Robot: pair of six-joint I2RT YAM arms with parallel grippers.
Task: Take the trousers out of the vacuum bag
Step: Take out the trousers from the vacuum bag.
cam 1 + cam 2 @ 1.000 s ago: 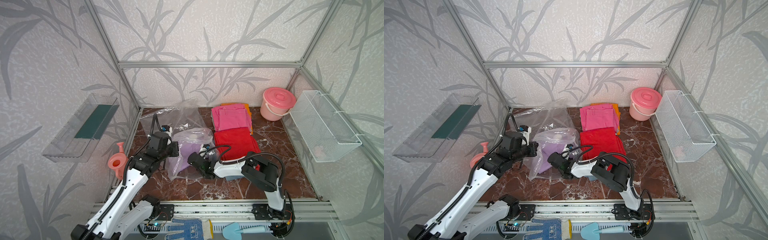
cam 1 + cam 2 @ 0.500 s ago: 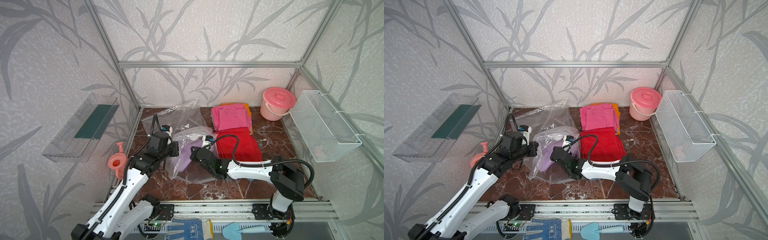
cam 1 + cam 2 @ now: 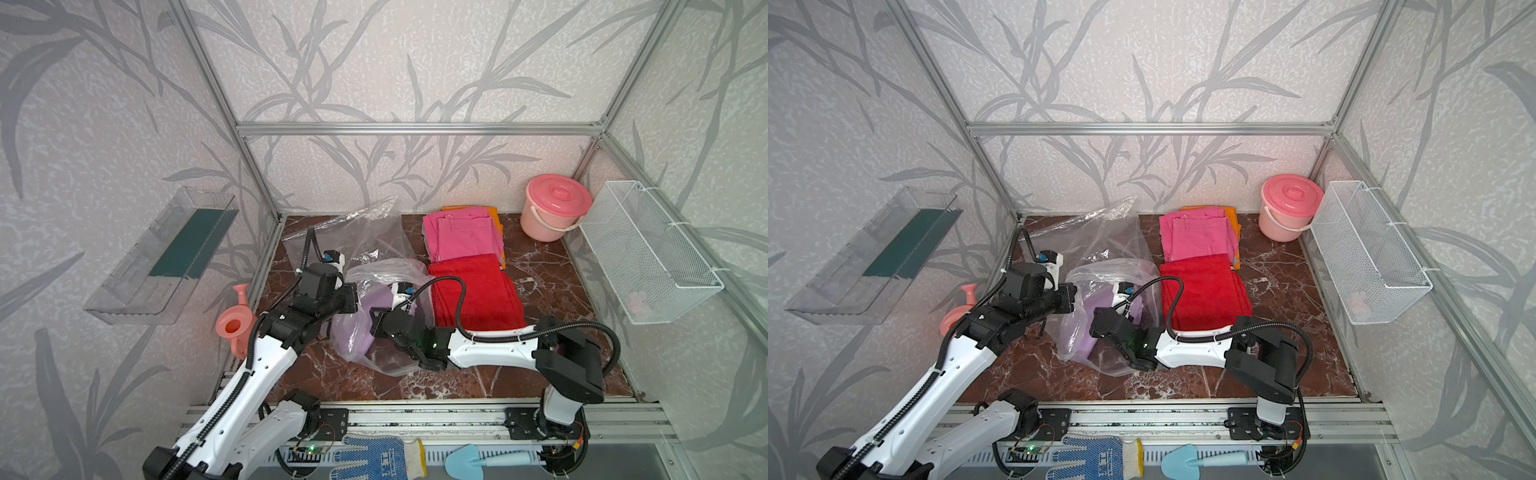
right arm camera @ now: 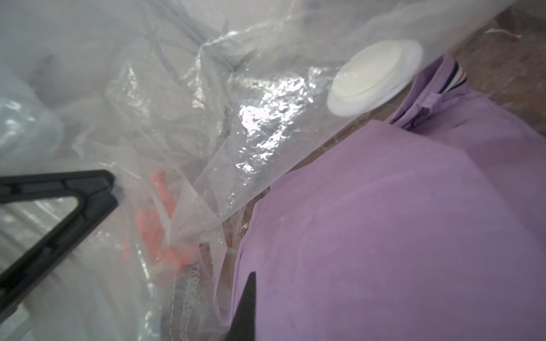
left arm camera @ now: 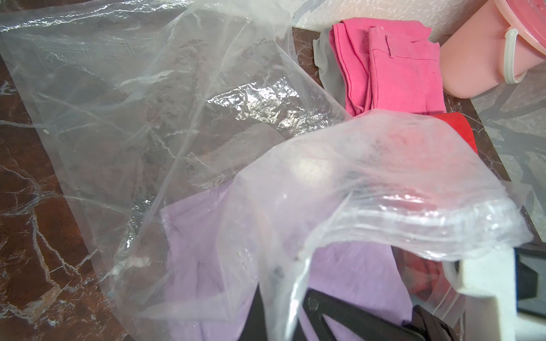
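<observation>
Step in hand: extraction of the lilac trousers (image 4: 384, 221), judged the last pair left inside. The vacuum bag (image 3: 361, 237) is seen crumpled on the left part of the surface (image 3: 561, 282), with its valve disc (image 4: 375, 79) just beside the lilac cloth. The upper lip with the zip-seal edge (image 5: 413, 212) is held raised by the left hand (image 3: 354, 292), which is clenched on the plastic, so the mouth stands open. The right hand (image 3: 374, 318) is reached in through that mouth. It is clenched, and lilac cloth is seen against its finger tip in the right wrist view. A pinch on the trousers is therefore judged, though the contact itself is hidden by cloth.

Outside the bag, red trousers (image 3: 473, 291) are laid flat just beside it. Hot pink trousers (image 3: 461, 237) lie behind them, and orange trousers (image 3: 494, 212) peek out from under the pink. No denim is made out.

Next move, as judged: the lilac pair is to be drawn out toward the robot's right, low and steady. The lip must be held up and the bag anchored by the left hand, or the whole bag may be dragged along. Snagging on the zip edge is to be watched. A drop beside the red pair is then called for.
</observation>
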